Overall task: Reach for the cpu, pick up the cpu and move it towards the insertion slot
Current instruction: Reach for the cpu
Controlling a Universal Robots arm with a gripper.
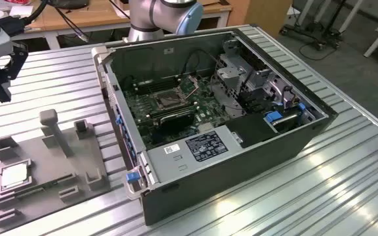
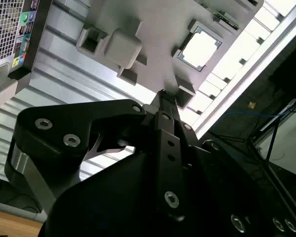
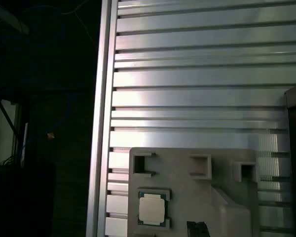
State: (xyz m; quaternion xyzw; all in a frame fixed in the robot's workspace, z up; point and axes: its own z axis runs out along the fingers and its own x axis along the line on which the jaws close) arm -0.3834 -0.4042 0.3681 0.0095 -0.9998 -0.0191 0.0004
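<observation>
The cpu [image 1: 15, 175] is a pale silvery square chip lying flat in a recess of the grey plastic tray [image 1: 77, 162], at the exterior view's lower left. Both wrist views show the cpu [image 2: 201, 49] [image 3: 152, 208] from above, still seated in the tray. My gripper [image 1: 2, 91] hangs high over the ribbed table at the exterior view's far left, well above and behind the tray, holding nothing. The insertion slot [image 1: 169, 102] is a dark square socket with a metal frame on the green motherboard inside the open computer case.
The open computer case [image 1: 241, 162] lies on its side to the exterior view's right of the tray, its wall [image 1: 113, 108] rising between tray and motherboard. Upright grey posts [image 1: 52, 129] stand on the tray. The ribbed metal table's edge [image 3: 99, 148] runs close beside the tray.
</observation>
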